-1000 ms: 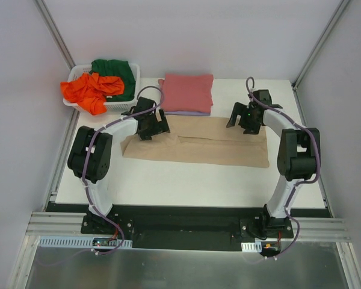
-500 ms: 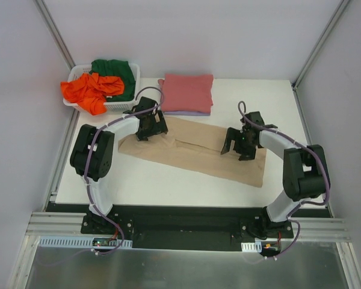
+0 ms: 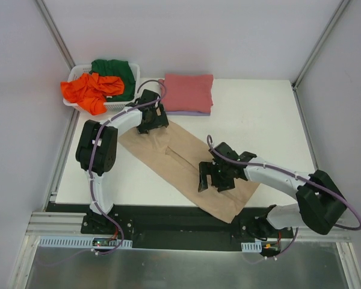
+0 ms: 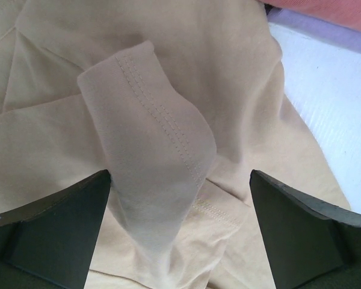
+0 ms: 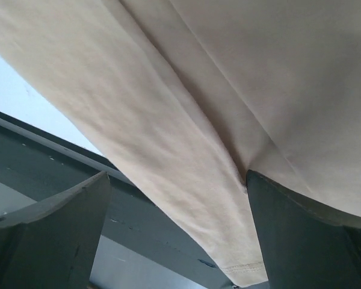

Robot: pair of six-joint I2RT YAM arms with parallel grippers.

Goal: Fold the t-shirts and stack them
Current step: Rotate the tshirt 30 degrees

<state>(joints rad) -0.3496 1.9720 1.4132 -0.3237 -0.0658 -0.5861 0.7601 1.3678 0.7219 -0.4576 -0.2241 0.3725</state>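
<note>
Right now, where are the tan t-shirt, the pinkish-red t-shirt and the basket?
tan t-shirt (image 3: 168, 158): top view, flat middle of the cloth.
pinkish-red t-shirt (image 3: 186, 92): top view, centre of its folded top face.
basket (image 3: 115, 106): top view, white front wall.

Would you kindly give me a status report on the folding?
Left gripper open, right gripper open, both at the tan shirt. Shirt diagonal, near end over the table edge. Nothing blocking.

Five t-shirts were counted at one bench (image 3: 259, 114): one tan t-shirt (image 3: 180, 162), one orange t-shirt (image 3: 87, 90), one dark green t-shirt (image 3: 117, 71), one pinkish-red t-shirt (image 3: 186, 92) and one lavender t-shirt (image 3: 188, 112). There were also one white basket (image 3: 119, 106) and two claws, the left claw (image 3: 151, 123) and the right claw (image 3: 213, 183).
</note>
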